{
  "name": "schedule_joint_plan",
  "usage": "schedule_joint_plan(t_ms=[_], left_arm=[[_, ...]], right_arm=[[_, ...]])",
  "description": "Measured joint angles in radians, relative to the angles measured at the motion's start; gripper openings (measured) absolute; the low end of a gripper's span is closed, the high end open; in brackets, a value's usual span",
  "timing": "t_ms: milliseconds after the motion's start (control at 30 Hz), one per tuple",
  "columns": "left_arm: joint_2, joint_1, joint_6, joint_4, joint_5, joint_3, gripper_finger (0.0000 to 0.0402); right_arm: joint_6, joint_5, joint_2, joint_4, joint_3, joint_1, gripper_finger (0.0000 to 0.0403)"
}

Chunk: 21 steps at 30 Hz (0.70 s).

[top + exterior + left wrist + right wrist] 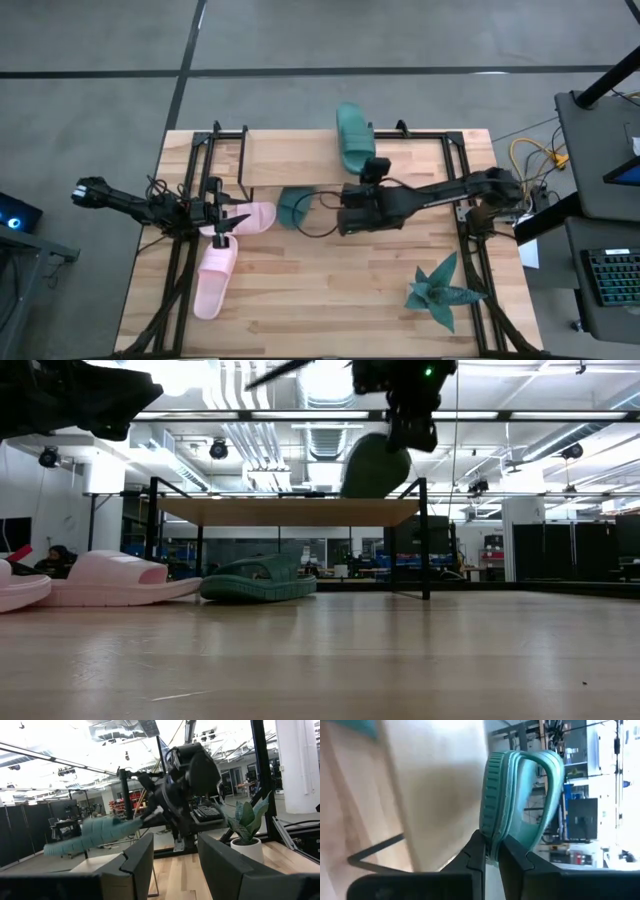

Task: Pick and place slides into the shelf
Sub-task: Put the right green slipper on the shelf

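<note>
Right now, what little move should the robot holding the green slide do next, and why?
Probably lower it onto the shelf top and let go. The right gripper is pinching the teal slide by its edge, held up above the board in the low view, not resting on it yet.

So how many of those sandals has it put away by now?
None rest on the shelf yet. The right gripper is shut on one teal slide, holding it above the shelf's top board. Left to do: the other teal slide and both pink slides on the table, beside the waiting left gripper, which is open.
</note>
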Motion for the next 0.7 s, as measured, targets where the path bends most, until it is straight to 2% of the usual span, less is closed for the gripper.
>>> schedule_joint_plan(t_ms=[133, 300, 533, 700], left_arm=[[0.000, 0.000, 0.000, -0.001, 0.000, 0.000, 0.0140], [0.001, 0.000, 0.000, -0.001, 0.000, 0.000, 0.0140], [0.000, 0.000, 0.000, -0.001, 0.000, 0.000, 0.0140], [0.000, 0.000, 0.000, 0.001, 0.000, 0.000, 0.0140]], right_arm=[[0.068, -0.011, 0.093, -0.123, 0.078, 0.000, 0.0022], [0.230, -0.021, 0.196, -0.345, 0.199, -0.003, 0.0022], [0.238, -0.057, 0.220, -0.345, 0.265, -0.003, 0.0022], [0.244, -0.131, 0.222, -0.345, 0.272, -0.007, 0.0023]])
